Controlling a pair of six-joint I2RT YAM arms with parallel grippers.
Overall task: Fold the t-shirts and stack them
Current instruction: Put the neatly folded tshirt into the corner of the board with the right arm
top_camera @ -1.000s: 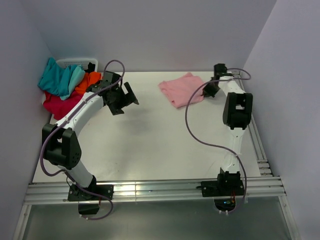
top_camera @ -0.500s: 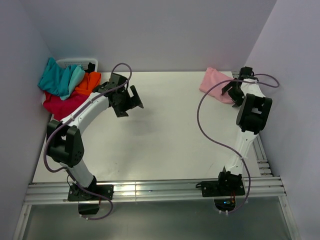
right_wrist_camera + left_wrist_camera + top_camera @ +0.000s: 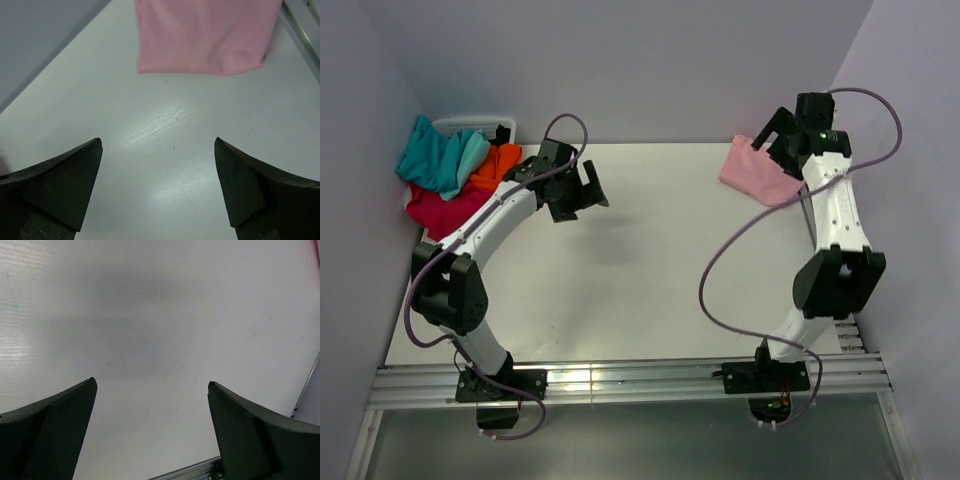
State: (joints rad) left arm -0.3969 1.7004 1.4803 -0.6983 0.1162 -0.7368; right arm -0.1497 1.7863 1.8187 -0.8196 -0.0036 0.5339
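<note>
Tee, light pink (image 3: 758, 172), lies folded into a compact rectangle at the far right corner of the white table (image 3: 650, 290), flat on the surface, its right side close to the metal rail (image 3: 840, 290) along that edge. Right wrist view: the same pink tee (image 3: 205, 35) fills the top of the frame, its folded edge straight, a strip of bare table between it and the fingertips. Right gripper (image 3: 772, 138) hangs over the tee's far side, jaws spread wide, nothing between them (image 3: 157, 142); no contact with the cloth. Remaining shirts sit in a loose unfolded heap at the far left corner: teal tee (image 3: 435, 155) on top and draped to the left, orange tee (image 3: 498, 163) beside it on the right, crimson tee (image 3: 440, 208) beneath, spilling forward onto the table. White basket rim (image 3: 470, 123) shows behind the heap. Left gripper (image 3: 578, 196) is just right of the heap, over bare table, apart from the shirts; jaws spread, empty (image 3: 151, 385). Left wrist view shows mostly bare tabletop with a soft shadow. Purple cables (image 3: 720, 270) loop along both arms.
</note>
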